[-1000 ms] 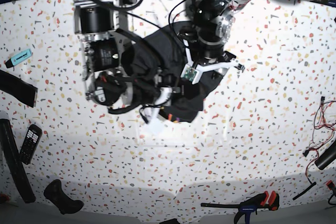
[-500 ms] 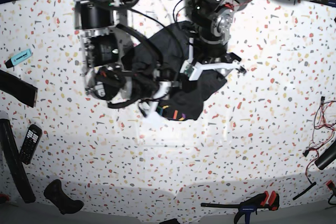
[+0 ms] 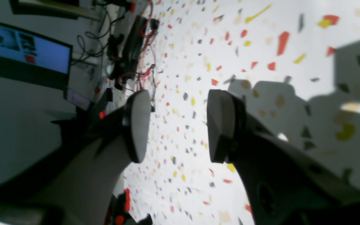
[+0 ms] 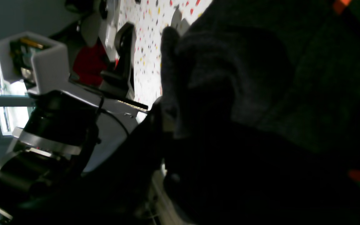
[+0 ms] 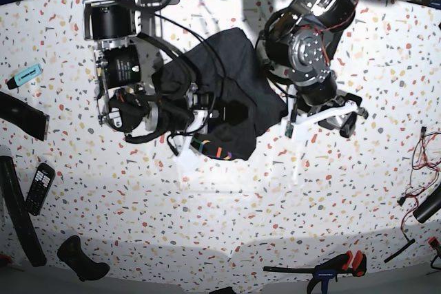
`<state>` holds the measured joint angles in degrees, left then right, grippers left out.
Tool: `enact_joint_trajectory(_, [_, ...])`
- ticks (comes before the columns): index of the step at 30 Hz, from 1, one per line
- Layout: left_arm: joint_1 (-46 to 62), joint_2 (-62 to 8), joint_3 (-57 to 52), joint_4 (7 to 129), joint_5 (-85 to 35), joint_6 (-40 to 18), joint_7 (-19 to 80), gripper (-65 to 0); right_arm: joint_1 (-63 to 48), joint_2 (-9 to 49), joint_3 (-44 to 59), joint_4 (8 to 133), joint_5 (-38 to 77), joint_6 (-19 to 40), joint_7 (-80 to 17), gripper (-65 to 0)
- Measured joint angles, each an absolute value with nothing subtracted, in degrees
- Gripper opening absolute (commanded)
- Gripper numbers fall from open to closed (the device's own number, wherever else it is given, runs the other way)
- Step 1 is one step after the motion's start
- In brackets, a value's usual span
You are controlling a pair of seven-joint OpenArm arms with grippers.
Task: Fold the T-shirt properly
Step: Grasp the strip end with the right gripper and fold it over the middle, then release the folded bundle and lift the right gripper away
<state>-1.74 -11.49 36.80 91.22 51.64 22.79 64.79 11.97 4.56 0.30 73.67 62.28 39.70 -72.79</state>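
Since a second ago, the left gripper [image 5: 344, 116] has swung off the T-shirt [image 5: 227, 67] toward the base view's right and now hangs over bare speckled table [image 5: 227, 225], just beside the cloth's right edge without touching it. Its jaws stand apart with nothing between them; the left wrist view shows both pads [image 3: 137, 125] over tabletop alone. The T-shirt's bundle has settled flatter and a little leftward compared with that earlier frame.

The T-shirt lies crumpled in the upper middle of the table, between the two arms. Its upper edge reaches up toward the arm bases at the far edge, its right edge ends just left of the left arm's wrist, and its lower tip, where a few coloured print marks show, points down toward the open middle of the table.

The right gripper [image 5: 196, 118] sits over the middle of the cloth, buried in the folds. In the right wrist view dark fabric [image 4: 261, 93] fills nearly everything, and those jaws are nearly together.

Below the shirt the table is bare across its whole middle. Along the left edge lie a blue marker [image 5: 25, 76], a black strap [image 5: 21, 115] and a remote [image 5: 39, 187]; a clamp [image 5: 331, 266] rests at the near edge and red wires [image 5: 424, 153] at the right edge.
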Motion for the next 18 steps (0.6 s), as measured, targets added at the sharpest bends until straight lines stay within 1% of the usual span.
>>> enact_joint_trajectory(1, [-1.7, -11.5, 36.9, 91.2, 51.3, 22.8, 64.8, -37.1, 12.0, 4.5, 0.3, 73.7, 62.3, 39.7, -74.4, -41.9])
enact_joint_trajectory(2, [-1.7, -11.5, 36.9, 91.2, 51.3, 22.8, 64.9, -37.1, 11.9, 4.4, 0.3, 73.7, 62.5, 39.7, -76.6, -36.7])
enact_joint_trajectory(3, [-1.8, -11.5, 36.8, 91.2, 51.3, 22.8, 64.9, -37.1, 12.0, 4.4, 0.3, 73.7, 63.2, 39.7, -79.2, -34.0])
enact_joint_trajectory(4, [-1.9, -11.5, 36.8, 91.2, 51.3, 22.8, 64.9, -37.1, 11.9, 4.4, 0.3, 73.7, 64.6, 39.7, -80.6, -33.5])
enact_joint_trajectory(8, [-2.4, -11.8, 36.8, 91.2, 51.4, 22.2, 64.3, -37.1, 11.9, 5.0, 0.3, 73.8, 72.5, 39.7, -80.4, -33.5])
enact_joint_trajectory(10, [-2.7, -12.5, 36.9, 91.2, 51.3, 21.7, 63.6, -37.1, 11.9, 5.4, 0.3, 74.9, 74.1, 39.7, -80.4, -33.5])
enact_joint_trajectory(14, [-4.5, -17.2, 36.9, 91.2, 51.3, 21.7, 64.2, -37.1, 10.6, 7.4, -1.7, 78.9, 76.6, 39.7, -80.2, -33.6])
enact_joint_trajectory(18, [-5.9, -22.4, 36.8, 91.2, 47.3, 21.8, 64.9, -37.1, 6.5, 11.0, -8.0, 85.0, 83.3, 39.7, -80.2, -33.6])
